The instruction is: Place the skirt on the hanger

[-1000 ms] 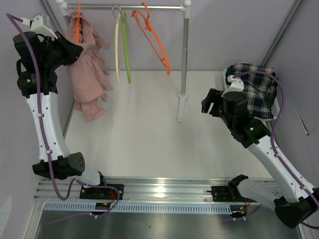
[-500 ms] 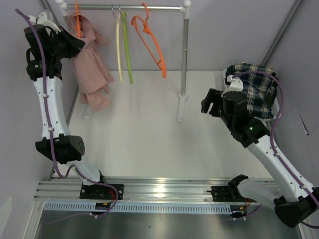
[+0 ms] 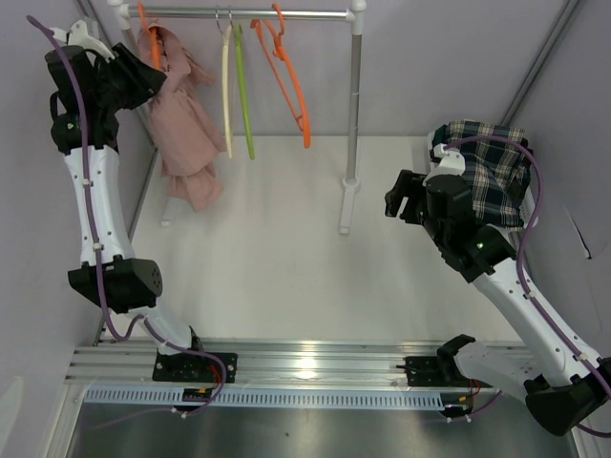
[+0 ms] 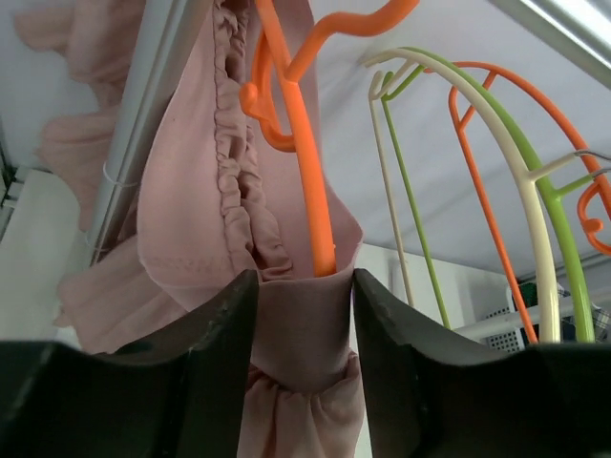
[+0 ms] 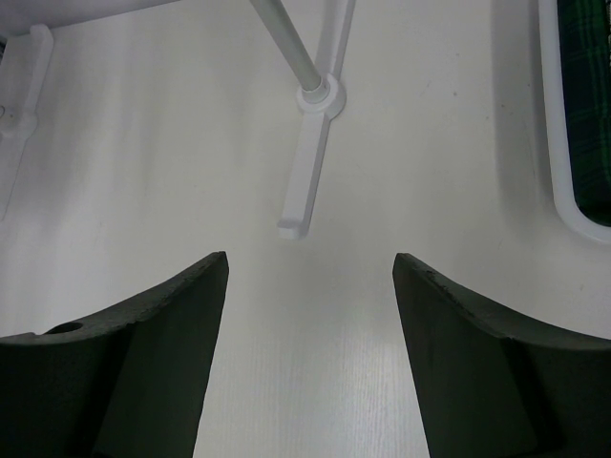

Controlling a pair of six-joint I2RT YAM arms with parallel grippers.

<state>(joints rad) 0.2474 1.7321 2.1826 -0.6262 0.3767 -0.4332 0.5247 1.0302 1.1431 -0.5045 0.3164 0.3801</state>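
At rail [image 3: 248,13] left end, L jaws releasing skirt [image 4: 205,191] on orange hanger [image 4: 307,181], R jaws spread.

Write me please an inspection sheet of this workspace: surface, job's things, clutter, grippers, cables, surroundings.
Surface: white table; the rack's foot stands on it.
Job's things: pink skirt hangs over an orange hanger at the left end of the rail.
Clutter: cream hanger, green hanger and second orange hanger on the rail; plaid cloth in a white bin at the right.
Grippers: left gripper opening to release the pink skirt; right gripper open above the table, holding nothing.
Cables: a purple cable runs along each arm.
Surroundings: pale walls; metal track at the near edge.
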